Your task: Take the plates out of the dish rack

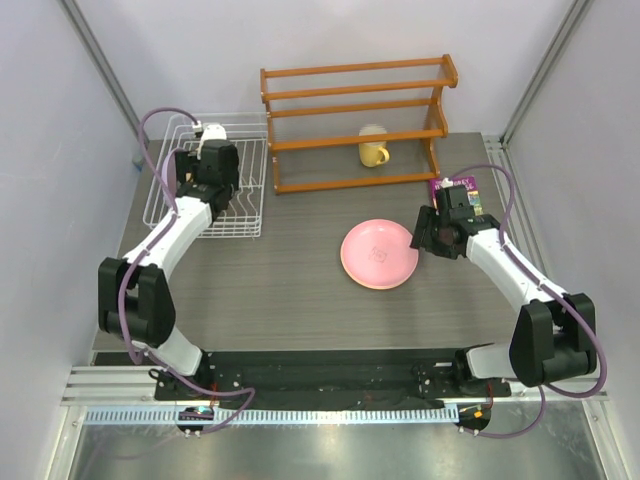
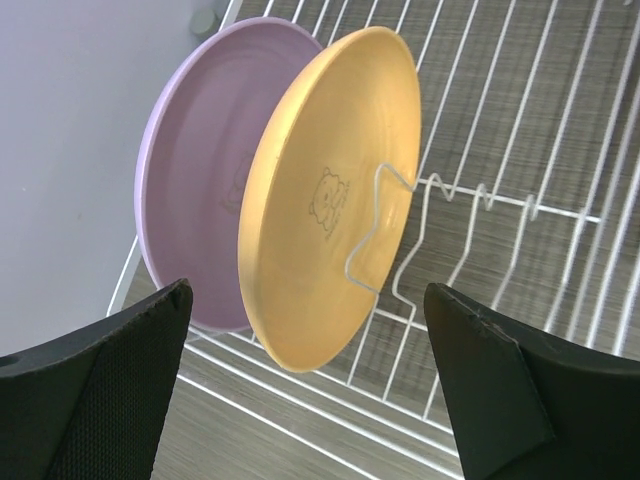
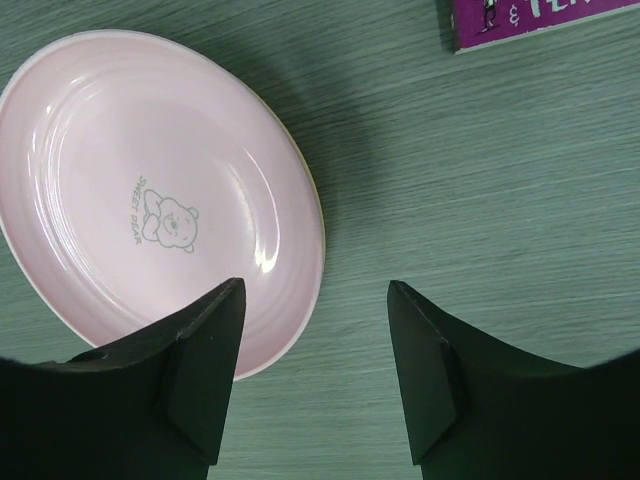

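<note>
The white wire dish rack (image 1: 245,228) stands at the back left. In the left wrist view a yellow-orange plate (image 2: 320,190) and, behind it, a lavender plate (image 2: 200,170) stand upright between the rack's dividers (image 2: 560,210). My left gripper (image 1: 215,203) hovers over the rack, open and empty (image 2: 308,300), with its jaws on either side of the yellow plate's edge and not touching it. A pink plate (image 1: 380,254) lies flat on the table; a thin yellow rim shows under its right edge (image 3: 160,200). My right gripper (image 1: 425,238) is open and empty (image 3: 315,290) just above that edge.
An orange wooden slatted shelf (image 1: 355,120) stands at the back with a yellow mug (image 1: 373,147) on its lower level. A purple book (image 1: 455,190) lies behind my right gripper and shows in the right wrist view (image 3: 530,20). Grey walls close in both sides.
</note>
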Action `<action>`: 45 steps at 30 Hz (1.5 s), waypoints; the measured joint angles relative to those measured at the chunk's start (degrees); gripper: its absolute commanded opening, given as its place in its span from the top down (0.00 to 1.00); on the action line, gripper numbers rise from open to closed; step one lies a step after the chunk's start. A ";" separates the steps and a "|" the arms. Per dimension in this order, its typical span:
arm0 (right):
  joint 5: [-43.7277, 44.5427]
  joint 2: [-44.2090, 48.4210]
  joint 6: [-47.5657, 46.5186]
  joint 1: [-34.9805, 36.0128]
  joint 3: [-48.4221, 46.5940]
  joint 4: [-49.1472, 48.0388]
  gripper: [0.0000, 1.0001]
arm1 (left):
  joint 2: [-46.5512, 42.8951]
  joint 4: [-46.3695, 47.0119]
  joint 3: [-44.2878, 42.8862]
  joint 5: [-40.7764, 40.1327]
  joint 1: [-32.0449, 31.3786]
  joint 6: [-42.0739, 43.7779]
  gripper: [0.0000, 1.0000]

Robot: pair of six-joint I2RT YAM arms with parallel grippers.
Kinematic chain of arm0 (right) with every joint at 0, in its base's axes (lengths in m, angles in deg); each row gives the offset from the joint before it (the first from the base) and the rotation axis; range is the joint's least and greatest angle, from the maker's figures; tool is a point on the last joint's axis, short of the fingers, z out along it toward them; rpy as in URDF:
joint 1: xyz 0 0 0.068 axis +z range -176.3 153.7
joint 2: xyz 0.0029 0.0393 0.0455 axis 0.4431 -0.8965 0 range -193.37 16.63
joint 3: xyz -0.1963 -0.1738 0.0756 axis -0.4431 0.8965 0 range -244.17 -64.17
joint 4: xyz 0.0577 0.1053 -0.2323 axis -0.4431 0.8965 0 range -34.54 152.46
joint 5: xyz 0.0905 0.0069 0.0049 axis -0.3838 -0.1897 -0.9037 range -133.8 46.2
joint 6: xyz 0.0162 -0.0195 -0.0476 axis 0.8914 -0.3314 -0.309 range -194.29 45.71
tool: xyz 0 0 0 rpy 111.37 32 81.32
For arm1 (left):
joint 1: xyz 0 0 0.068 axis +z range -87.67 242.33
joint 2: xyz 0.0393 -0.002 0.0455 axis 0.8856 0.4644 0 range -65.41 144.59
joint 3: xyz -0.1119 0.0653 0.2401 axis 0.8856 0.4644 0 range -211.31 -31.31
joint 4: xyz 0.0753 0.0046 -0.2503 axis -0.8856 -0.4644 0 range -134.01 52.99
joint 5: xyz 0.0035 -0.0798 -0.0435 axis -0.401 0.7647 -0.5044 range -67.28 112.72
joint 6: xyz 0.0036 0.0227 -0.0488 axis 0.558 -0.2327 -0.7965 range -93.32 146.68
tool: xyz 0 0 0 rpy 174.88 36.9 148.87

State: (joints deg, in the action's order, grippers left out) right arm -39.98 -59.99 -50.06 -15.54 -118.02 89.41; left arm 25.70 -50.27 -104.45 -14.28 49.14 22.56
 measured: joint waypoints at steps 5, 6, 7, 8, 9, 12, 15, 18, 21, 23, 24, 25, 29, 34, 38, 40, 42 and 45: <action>0.02 -0.48 -0.37 0.00 0.00 0.02 0.39 | 2.58 0.33 -0.24 -1.40 1.18 0.70 0.10; 0.04 -0.52 -0.39 0.00 0.00 0.02 0.39 | 2.93 0.33 -0.24 -1.64 1.44 0.85 0.12; 0.04 -0.63 -0.44 0.00 0.00 0.02 0.40 | 3.28 0.37 -0.24 -1.95 1.77 1.22 0.16; 0.02 -0.63 -0.48 0.00 0.00 0.02 0.40 | 3.45 0.42 -0.24 -2.08 2.01 1.36 0.18; 0.02 -0.66 -0.55 0.00 0.00 0.02 0.40 | 3.67 0.50 -0.24 -2.29 2.25 1.49 0.21; 0.02 -0.66 -0.63 0.00 0.00 0.00 0.41 | 4.02 0.79 -0.24 -2.89 3.04 1.84 0.34; 0.02 -0.66 -0.81 0.00 0.00 0.00 0.41 | 4.44 1.07 -0.26 -3.63 3.58 2.23 0.46; 0.02 -0.68 -1.05 0.00 0.00 0.00 0.42 | 4.92 1.11 -0.26 -4.20 3.76 2.60 0.71; 0.02 -0.70 -1.22 -0.02 0.00 -0.02 0.42 | 5.53 1.16 -0.37 -4.63 3.82 3.06 0.92; 0.02 -0.81 -1.25 0.00 0.00 -0.04 0.42 | 5.70 1.03 -0.52 -5.29 3.85 3.04 1.00; 0.02 -0.98 -1.29 -0.02 0.00 -0.07 0.42 | 5.79 1.01 -0.68 -5.62 3.85 2.93 1.00; 0.00 -1.14 -1.31 -0.02 0.02 -0.07 0.42 | 5.90 0.98 -0.79 -5.97 3.89 2.91 1.00; -0.02 -1.66 -1.40 0.00 0.04 -0.09 0.42 | 6.03 0.63 -0.98 -6.73 3.98 2.82 1.00; -0.09 -2.19 -1.38 0.00 0.07 -0.55 0.42 | 6.03 0.17 -1.79 -8.83 3.39 3.34 1.00; -0.09 -2.38 -1.38 -0.02 0.09 -0.90 0.42 | 6.03 0.42 -2.58 -12.37 1.95 5.90 1.00; -0.09 -2.40 -1.38 -0.02 0.15 -0.98 0.42 | 5.95 0.68 -2.89 -13.84 1.14 7.30 1.00; -0.09 -2.40 -1.38 -0.02 0.17 -0.98 0.42 | 5.68 0.79 -3.10 -14.67 0.59 8.31 1.00; -0.11 -2.40 -1.38 0.00 0.17 -1.01 0.42 | 4.68 0.70 -3.34 -15.17 0.15 9.66 1.00</action>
State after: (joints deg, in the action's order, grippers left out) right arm -40.09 -62.39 -51.44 -15.54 -117.84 88.41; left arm 30.38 -49.57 -107.80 -29.45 49.29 32.22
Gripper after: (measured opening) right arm 0.582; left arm 0.036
